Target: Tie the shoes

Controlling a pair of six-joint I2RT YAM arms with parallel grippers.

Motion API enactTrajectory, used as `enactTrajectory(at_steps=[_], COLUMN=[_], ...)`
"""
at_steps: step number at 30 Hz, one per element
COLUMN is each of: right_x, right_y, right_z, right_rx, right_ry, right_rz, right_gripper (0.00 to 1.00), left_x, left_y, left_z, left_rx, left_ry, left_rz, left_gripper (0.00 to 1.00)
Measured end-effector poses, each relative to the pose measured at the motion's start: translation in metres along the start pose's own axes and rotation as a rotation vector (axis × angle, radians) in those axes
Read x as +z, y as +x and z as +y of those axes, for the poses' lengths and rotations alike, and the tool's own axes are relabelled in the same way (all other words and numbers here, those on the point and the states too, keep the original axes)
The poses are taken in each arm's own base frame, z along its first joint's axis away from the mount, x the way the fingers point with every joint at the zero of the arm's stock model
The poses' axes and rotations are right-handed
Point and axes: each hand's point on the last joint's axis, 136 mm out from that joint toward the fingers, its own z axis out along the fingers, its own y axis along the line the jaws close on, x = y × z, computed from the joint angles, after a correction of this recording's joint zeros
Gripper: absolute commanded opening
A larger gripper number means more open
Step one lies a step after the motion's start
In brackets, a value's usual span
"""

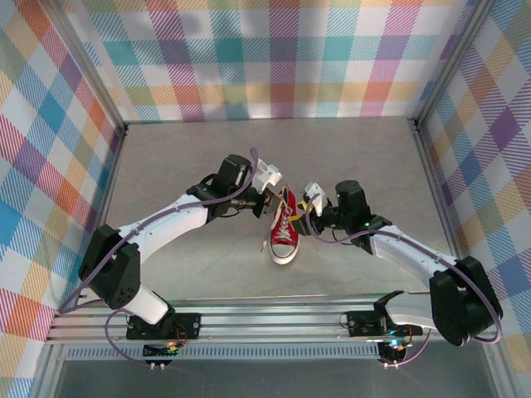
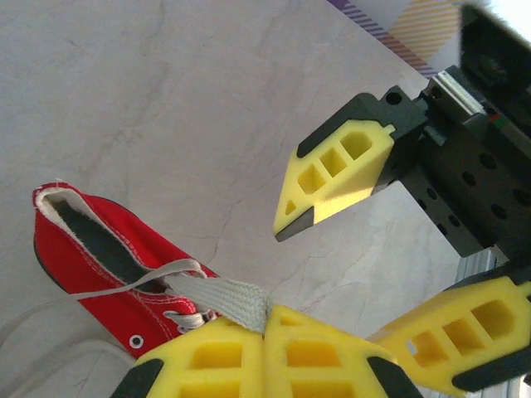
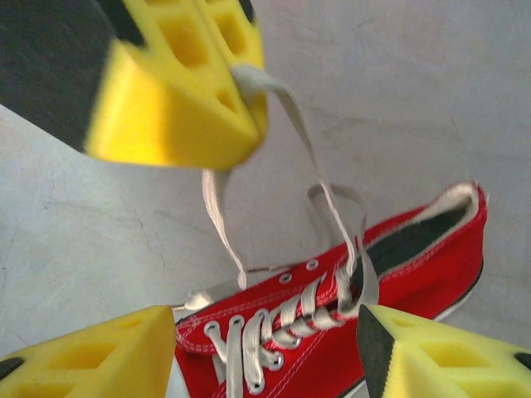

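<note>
**Lace pinched above red shoe**

Shoe (image 1: pixel 284 228) sits upright on the table (image 1: pixel 199 166), between both grippers. Left gripper (image 2: pixel 265 352) is just above the shoe's heel end, clamped tight on a white lace (image 2: pixel 236 303). Right gripper (image 3: pixel 265 319) hovers over the shoe's laced front, jaws well apart, holding nothing.

Robot test cell, probably in a lab; the room outside is hidden. Walls (image 1: pixel 274 58) on three sides, covered in multicolour plaid print. Grey marbled table (image 1: pixel 348 149) as floor of the cell. Bare aluminium corner posts (image 1: pixel 83 70). Slotted aluminium rail (image 1: pixel 274 319) along the near edge, carrying two cabled arm bases (image 1: pixel 153 315) with small lights lit.
</note>
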Motion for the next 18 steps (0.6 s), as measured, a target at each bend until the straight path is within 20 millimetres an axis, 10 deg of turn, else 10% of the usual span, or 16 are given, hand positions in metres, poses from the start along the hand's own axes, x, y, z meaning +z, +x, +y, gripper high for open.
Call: enactTrajectory(at_steps=[18], right_x=[0.029], right_y=[-0.029], right_z=[0.000], right_rx=[-0.221], right_ry=[-0.069], right_rz=[-0.048], right_gripper=[0.63], left_x=[0.001], left_y=[-0.008], left_z=[0.000], left_rx=[-0.095], left_ry=[0.070], left_rz=[0.040], left_gripper=[0.00])
